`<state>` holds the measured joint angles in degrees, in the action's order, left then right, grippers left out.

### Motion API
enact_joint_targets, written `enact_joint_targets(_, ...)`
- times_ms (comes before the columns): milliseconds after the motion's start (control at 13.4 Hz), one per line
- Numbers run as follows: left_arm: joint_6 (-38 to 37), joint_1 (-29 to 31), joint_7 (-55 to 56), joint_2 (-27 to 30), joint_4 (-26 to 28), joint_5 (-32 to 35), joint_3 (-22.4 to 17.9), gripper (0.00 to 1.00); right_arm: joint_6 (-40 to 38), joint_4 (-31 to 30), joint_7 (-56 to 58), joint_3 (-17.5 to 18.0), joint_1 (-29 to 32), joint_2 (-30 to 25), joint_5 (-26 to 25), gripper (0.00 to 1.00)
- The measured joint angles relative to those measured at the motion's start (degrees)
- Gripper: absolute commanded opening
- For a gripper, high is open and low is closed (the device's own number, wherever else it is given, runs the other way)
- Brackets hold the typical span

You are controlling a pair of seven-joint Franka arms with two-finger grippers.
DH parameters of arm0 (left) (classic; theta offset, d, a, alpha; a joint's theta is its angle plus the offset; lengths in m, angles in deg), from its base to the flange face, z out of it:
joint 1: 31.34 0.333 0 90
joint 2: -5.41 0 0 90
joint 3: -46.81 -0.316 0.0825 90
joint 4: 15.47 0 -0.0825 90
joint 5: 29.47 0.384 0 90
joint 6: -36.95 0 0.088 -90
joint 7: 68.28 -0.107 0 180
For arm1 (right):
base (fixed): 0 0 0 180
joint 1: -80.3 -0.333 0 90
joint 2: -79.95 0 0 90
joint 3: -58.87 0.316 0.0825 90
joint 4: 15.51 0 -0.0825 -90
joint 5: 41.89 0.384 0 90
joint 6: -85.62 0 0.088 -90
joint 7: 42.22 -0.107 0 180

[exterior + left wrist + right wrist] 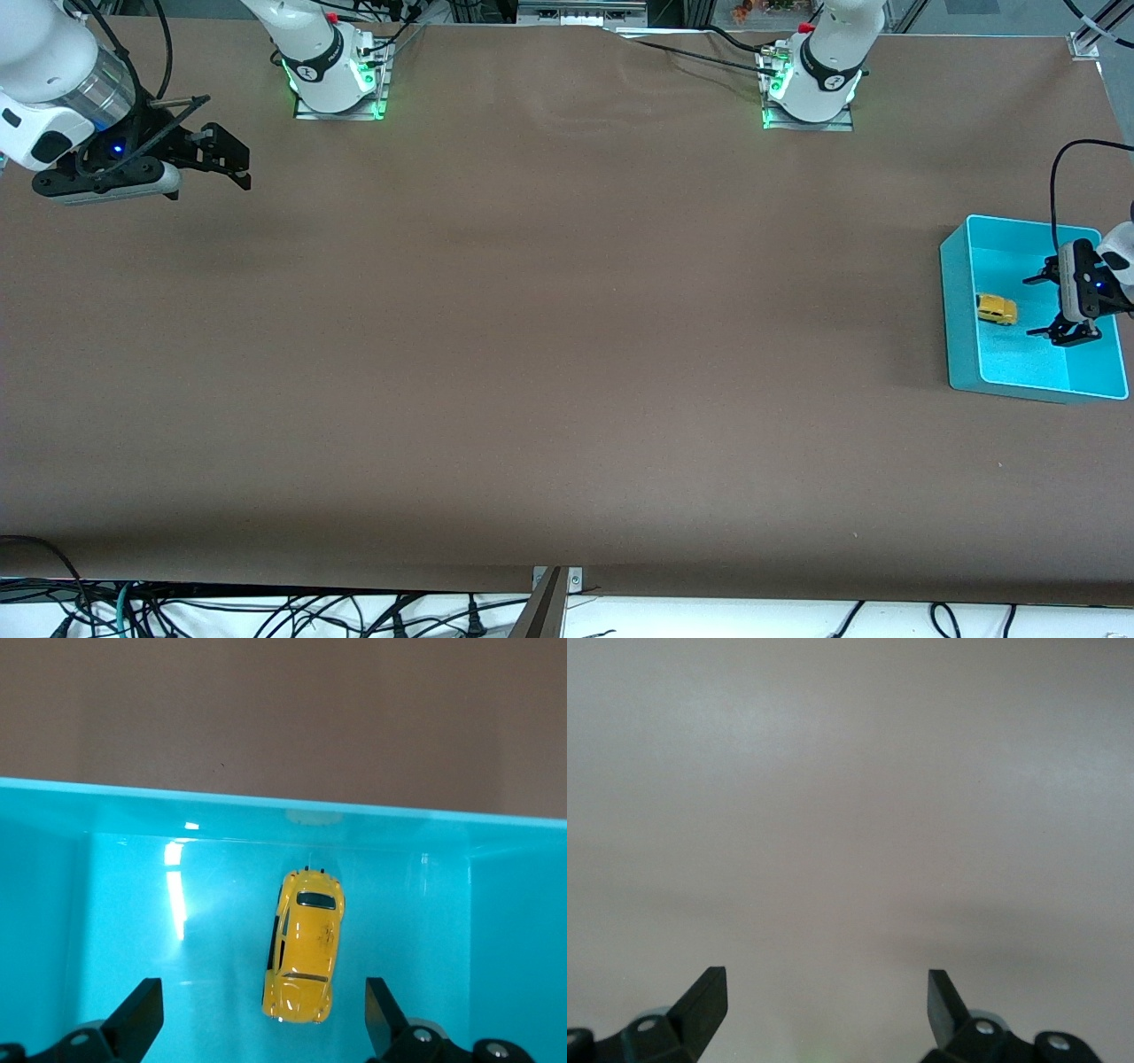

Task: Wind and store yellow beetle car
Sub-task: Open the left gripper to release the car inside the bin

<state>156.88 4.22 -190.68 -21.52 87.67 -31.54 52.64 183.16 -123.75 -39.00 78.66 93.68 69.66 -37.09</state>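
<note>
Fingers: both pairs are standing spread wide and gripping nothing; left fingertips [140, 1014] are hovering above the car's height, not yet around it, right fingertips [709, 997] are showing only bare table between them
Left gripper [1054, 306]: hanging inside the turquoise bin [959, 292], its jaws apart, one finger toward the robots' bases and the other toward the front camera
Right gripper [232, 159]: waiting over bare brown table [549, 354] at the right arm's end, well apart from the bin
Yellow beetle car [997, 309]: lying on the bin's floor, close to the wall that faces the middle of the table; it is sitting on its wheels, roof up
Car's long axis [304, 945]: running roughly from the gripper toward that wall, slightly slanted; which end is the nose I cannot tell for sure
Around it: nothing else is lying in the bin; light is glaring off the floor beside the car
In the way: the bin's walls are enclosing the car on all sides, and the open fingers are hovering higher up, short of its nearer end
</note>
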Motion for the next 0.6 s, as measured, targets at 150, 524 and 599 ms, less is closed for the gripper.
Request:
enact_joint_targets(150, -2.82, -0.88, 7.06, 1.71, -0.03, 0.0, 0.24, 1.0, 0.0, -0.02, 0.0, -0.01, 0.0, 0.08, 0.0, 1.0)
enact_joint_targets(524, -11.94, -9.04, 29.37, 8.74, -0.44, -0.01, 2.3, 1.0, -0.05, 0.27, -0.02, 0.01, 0.0, 0.07, 0.02, 1.0)
enact_joint_targets(599, -13.64, -9.87, 34.13, 10.16, -0.76, -0.01, 4.45, 1.0, -0.05, 0.3, -0.02, 0.01, 0.0, 0.07, 0.02, 1.0)
